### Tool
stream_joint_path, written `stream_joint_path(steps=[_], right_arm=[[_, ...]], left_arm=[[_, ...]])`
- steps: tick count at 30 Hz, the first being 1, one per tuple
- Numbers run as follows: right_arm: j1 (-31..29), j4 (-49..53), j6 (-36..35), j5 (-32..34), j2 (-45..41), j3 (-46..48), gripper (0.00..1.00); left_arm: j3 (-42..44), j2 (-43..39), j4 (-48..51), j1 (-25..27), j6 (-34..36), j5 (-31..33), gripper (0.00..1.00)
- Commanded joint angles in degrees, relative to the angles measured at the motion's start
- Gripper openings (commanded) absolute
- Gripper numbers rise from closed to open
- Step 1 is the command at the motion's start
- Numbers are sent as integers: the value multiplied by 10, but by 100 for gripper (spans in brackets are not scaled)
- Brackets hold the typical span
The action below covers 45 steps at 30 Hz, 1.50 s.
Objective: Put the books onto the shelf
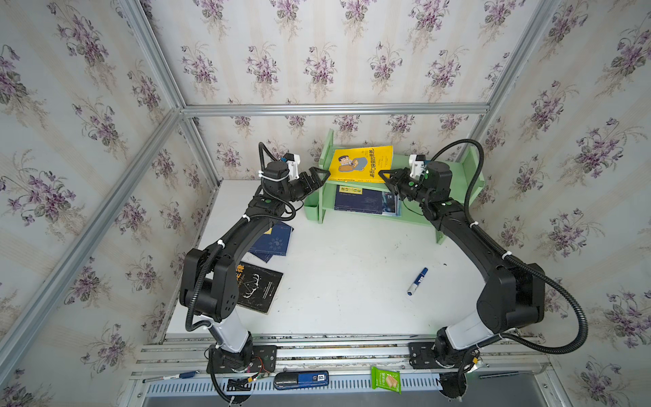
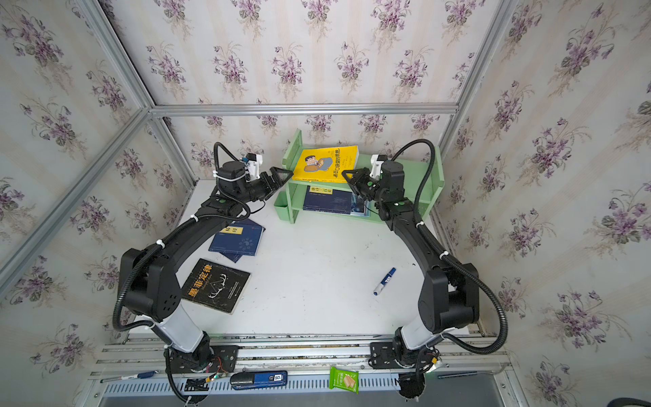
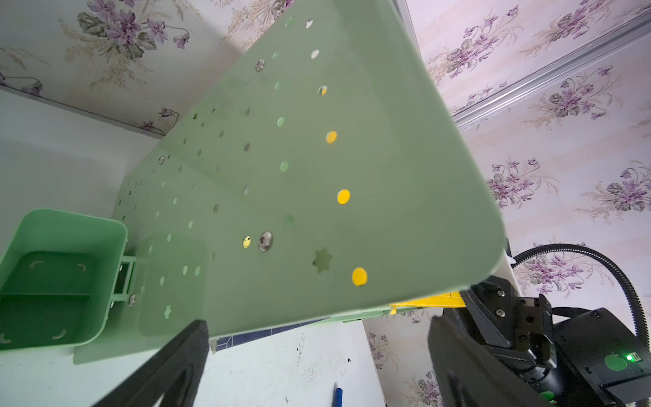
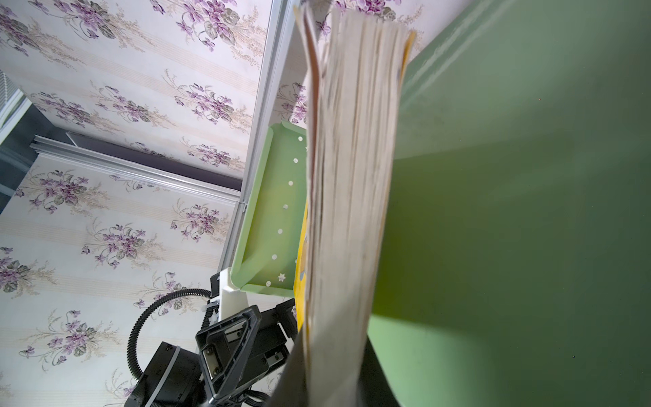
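Black book [image 2: 215, 285] titled 墨菲定律 lay lower left; marker pen [image 1: 417, 281] lower right. Yellow book [image 1: 361, 164] lay on the top tier of the shelf [image 1: 326, 148], upper centre, right gripper [image 1: 384, 177] clamped on its edge; left gripper [image 1: 322, 175] spread apart beside shelf.

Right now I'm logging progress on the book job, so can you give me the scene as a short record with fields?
shelf: green, two tiers, at the back of the table
upper tier: yellow book, cover up
lower tier: navy book lying on a magazine
left on table: stacked navy books, black book
not a book: marker pen on the table
left jaws: open, beside the yellow book, holding nothing
right jaws: shut on the yellow book's edge
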State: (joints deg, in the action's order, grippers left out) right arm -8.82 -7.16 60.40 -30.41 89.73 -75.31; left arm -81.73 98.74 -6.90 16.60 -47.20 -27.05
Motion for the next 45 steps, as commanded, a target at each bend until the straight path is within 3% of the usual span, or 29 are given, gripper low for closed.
stream_joint_path(steps=[1, 31, 45], right_arm=[[1, 1, -27, -9, 0, -4, 4], [5, -15, -10, -33, -3, 10, 5], [4, 0, -19, -27, -8, 7, 9]], left_arm=[[-8, 4, -9, 1, -6, 11, 99], [-56, 43, 4, 21, 5, 16, 99], [-58, 61, 36, 26, 8, 61, 98]])
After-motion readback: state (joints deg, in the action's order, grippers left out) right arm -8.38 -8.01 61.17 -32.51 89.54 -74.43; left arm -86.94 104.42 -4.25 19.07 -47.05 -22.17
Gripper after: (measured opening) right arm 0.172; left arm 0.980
